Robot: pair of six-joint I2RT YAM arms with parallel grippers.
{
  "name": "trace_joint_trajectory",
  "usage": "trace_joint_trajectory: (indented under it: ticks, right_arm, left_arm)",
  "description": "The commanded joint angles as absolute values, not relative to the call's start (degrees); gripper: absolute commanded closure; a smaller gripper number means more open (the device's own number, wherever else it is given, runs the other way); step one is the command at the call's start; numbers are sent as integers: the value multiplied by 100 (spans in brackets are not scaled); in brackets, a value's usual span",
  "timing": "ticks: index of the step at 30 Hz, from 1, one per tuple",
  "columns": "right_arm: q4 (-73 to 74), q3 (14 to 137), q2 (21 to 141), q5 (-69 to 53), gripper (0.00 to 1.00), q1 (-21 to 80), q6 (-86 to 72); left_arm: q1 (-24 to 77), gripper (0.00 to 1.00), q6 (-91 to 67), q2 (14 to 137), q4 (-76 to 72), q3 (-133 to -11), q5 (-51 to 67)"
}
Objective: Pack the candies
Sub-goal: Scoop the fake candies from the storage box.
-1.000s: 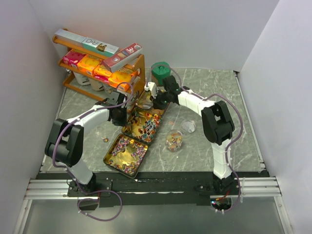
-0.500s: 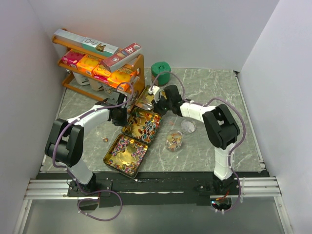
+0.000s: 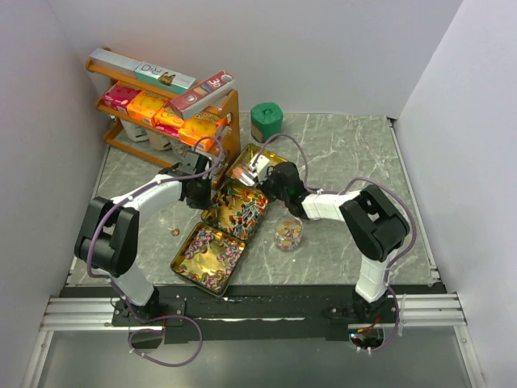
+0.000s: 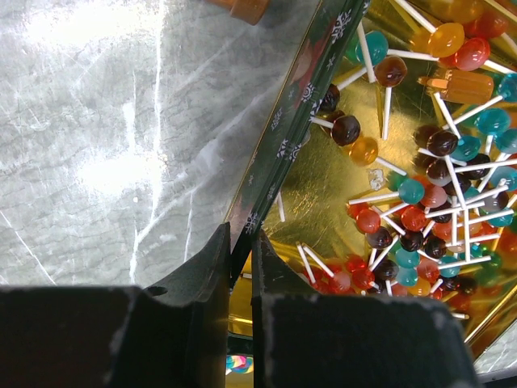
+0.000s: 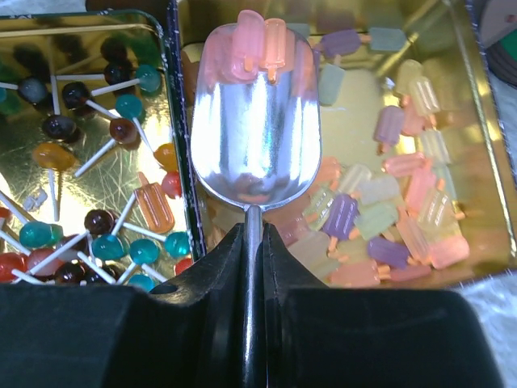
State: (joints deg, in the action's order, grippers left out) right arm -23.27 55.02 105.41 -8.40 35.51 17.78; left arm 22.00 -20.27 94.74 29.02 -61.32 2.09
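- The left hand (image 4: 240, 244) has its fingers pressed together on the thin side wall of the middle tin (image 4: 300, 105), one finger outside it and one inside.
- Just ahead and to the right of that hand, lollipop candies (image 4: 420, 202) on white sticks lie heaped on the tin's gold floor.
- The right hand (image 5: 254, 234) is clamped on the thin handle of a metal scoop (image 5: 257, 137), whose bowl points straight ahead of it.
- A few pink and orange ice-lolly candies (image 5: 258, 44) sit at the scoop's far lip.
- The scoop hangs over the far tin (image 5: 367, 97), and more pastel ice-lolly candies lie below it and to its right.
- Behind the right hand, beside its forearm, a glass jar (image 3: 288, 234) with candies in it stands on the counter (image 3: 355, 153).
- Behind the left hand lies a third tin (image 3: 208, 255) of rainbow-coloured candies.
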Motion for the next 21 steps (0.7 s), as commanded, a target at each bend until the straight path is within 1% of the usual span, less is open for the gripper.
trace_joint_trajectory:
  ticks: [1,8,11,12,13,14,15,17,18,21]
  right_arm:
    - [-2689,5212,10108,-1152,100,3911,1652]
    - [-2908,4922,9695,-853,100,3920,1714]
    - [-3102,4755,9396,-703,100,3929,1933]
    - [-3033,4798,9335,-660,100,3929,1986]
    - [-2937,4851,9230,-616,100,3929,2047]
    - [-2849,4895,9168,-598,100,3929,2083]
    - [-2752,4913,9106,-589,100,3920,2100]
    - [-2707,4887,8878,-563,100,3929,2092]
    - [-2611,4869,8799,-545,100,3929,2101]
    - [-2374,4782,8438,-475,100,3929,2039]
  left_arm:
    - [2250,99,-2268,9545,2329,-6302,369]
    - [2250,98,-2276,9501,2312,-6284,369]
    - [2259,91,-2285,9475,2294,-6267,369]
    - [2259,84,-2294,9457,2277,-6258,369]
    - [2259,79,-2294,9431,2268,-6249,360]
    - [2259,76,-2294,9413,2259,-6249,352]
    - [2259,71,-2294,9370,2250,-6232,343]
    - [2259,66,-2303,9334,2233,-6232,325]
    - [2267,61,-2303,9290,2224,-6214,316]
    - [2268,56,-2320,9211,2206,-6196,308]
